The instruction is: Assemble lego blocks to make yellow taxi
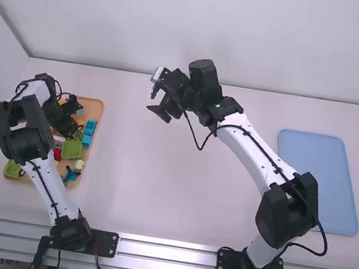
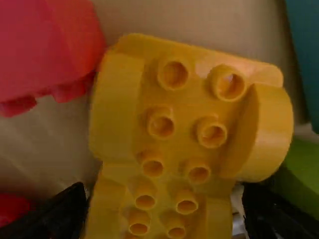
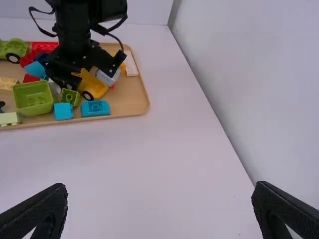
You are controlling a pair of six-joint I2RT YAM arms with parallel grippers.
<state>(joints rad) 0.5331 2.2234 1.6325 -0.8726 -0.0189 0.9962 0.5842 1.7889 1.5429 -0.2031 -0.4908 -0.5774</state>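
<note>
My left gripper (image 1: pixel 67 122) is low over the wooden tray at the far left. In the left wrist view the left gripper (image 2: pixel 162 211) stands open, a finger on either side of a yellow studded base (image 2: pixel 187 124) with wheel arches. A yellow piece with a black wheel (image 3: pixel 94 85) lies under the left gripper in the right wrist view. My right gripper (image 1: pixel 158 98) is held above the table's back middle; its fingers are wide apart with nothing between them, as the right wrist view shows for the right gripper (image 3: pixel 159 191).
The wooden tray (image 3: pixel 134 99) also holds a green open box (image 3: pixel 33 98), blue bricks (image 3: pixel 95 108), red bricks and a green wheeled piece (image 3: pixel 13 50). A light blue mat (image 1: pixel 320 181) lies at the right of the table.
</note>
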